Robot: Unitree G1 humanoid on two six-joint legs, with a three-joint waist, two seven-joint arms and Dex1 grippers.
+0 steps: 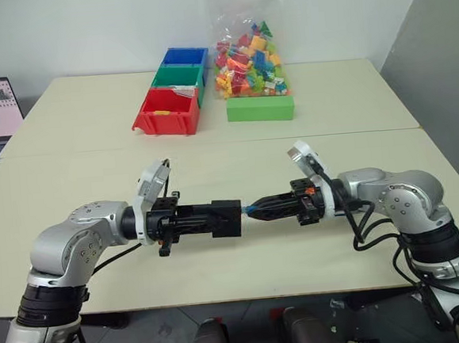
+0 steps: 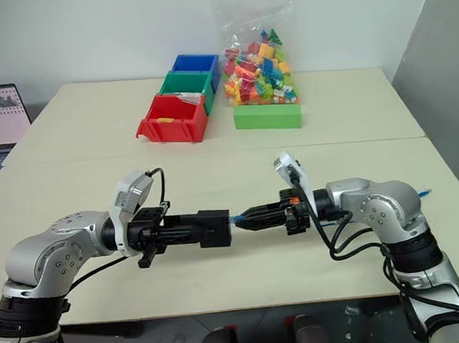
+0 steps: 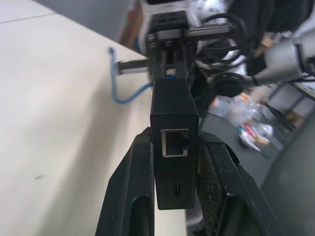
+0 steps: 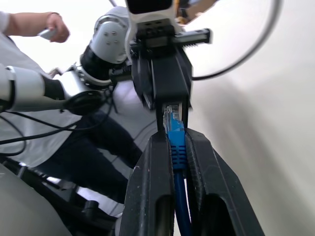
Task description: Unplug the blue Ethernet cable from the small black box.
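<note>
Two grippers meet at the lower centre of the head view, above the near table (image 1: 222,275). Left gripper (image 1: 217,218) is clamped on the box (image 1: 226,217), its fingers (image 3: 130,196) flanking the box's sides. Right gripper (image 1: 258,209) is closed on the cable (image 4: 176,142) just behind the plug, whose tip sits at the box's socket; whether it is seated I cannot tell. Bins (image 1: 169,105) and a bag of blocks (image 1: 251,62) lie at upper centre.

Blue cable (image 4: 176,142) (black box (image 3: 174,128))
</note>
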